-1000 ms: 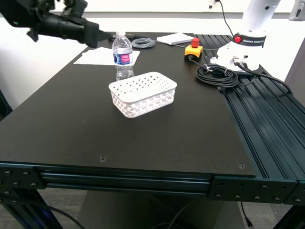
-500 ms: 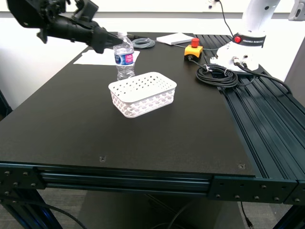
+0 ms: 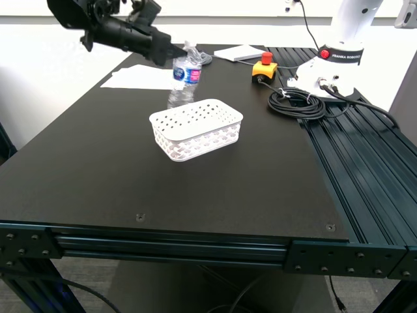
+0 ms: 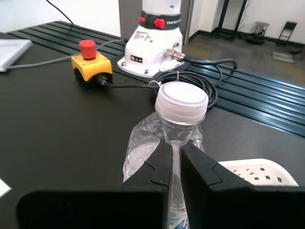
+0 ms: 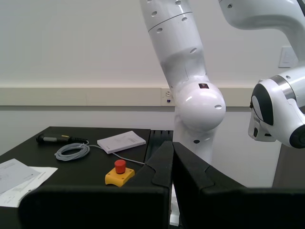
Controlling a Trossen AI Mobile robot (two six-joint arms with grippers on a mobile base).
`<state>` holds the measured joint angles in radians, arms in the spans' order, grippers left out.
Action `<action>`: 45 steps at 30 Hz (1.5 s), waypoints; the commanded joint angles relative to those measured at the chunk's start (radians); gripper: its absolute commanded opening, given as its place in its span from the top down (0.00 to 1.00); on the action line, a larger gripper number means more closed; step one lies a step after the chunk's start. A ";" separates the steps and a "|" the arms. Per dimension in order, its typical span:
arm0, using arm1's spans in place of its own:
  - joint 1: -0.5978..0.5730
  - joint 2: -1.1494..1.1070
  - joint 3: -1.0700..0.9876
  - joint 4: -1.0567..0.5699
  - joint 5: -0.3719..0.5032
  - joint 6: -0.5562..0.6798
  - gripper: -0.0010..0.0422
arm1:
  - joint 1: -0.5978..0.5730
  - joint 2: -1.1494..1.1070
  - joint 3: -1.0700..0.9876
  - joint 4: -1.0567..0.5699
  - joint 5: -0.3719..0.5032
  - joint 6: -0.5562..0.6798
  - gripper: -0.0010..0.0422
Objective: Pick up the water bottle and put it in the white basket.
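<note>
The water bottle (image 3: 185, 81), clear with a white cap and blue label, stands tilted toward the exterior view's right, just behind the white basket (image 3: 195, 128). My first gripper (image 3: 174, 52) comes in from the exterior view's left with its fingertips against the bottle's shoulder. In the first wrist view the fingers (image 4: 159, 167) are almost together, with the bottle (image 4: 181, 102) just beyond my first gripper (image 4: 174, 160) and a corner of the basket (image 4: 257, 172) past it. My second gripper (image 5: 172, 155) is shut and empty, raised and facing a white robot arm.
White paper sheets (image 3: 140, 77), a grey cable coil (image 3: 203, 59) and a booklet (image 3: 240, 52) lie at the table's back. A yellow box with a red button (image 3: 264, 68), a black cable coil (image 3: 296, 102) and a white robot base (image 3: 333, 65) stand at the right.
My first gripper has moved toward the exterior view's right and reached the bottle. The bottle has shifted right and tipped from upright to tilted. The basket has barely moved.
</note>
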<state>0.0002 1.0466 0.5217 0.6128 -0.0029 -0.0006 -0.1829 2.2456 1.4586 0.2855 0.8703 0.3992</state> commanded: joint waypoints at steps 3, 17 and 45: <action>0.001 0.000 0.001 0.005 0.000 0.000 0.98 | -0.003 -0.141 0.005 -0.008 0.005 0.005 0.98; 0.001 0.000 0.001 0.002 0.000 0.000 0.98 | -0.166 -0.215 -0.009 -0.451 -0.024 0.183 0.98; 0.001 0.000 0.001 0.000 0.000 0.000 0.98 | -0.175 -0.209 0.072 -0.482 -0.077 0.138 0.47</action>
<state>0.0002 1.0466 0.5217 0.6098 -0.0029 -0.0006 -0.3584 2.0384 1.5082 -0.1974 0.7868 0.5514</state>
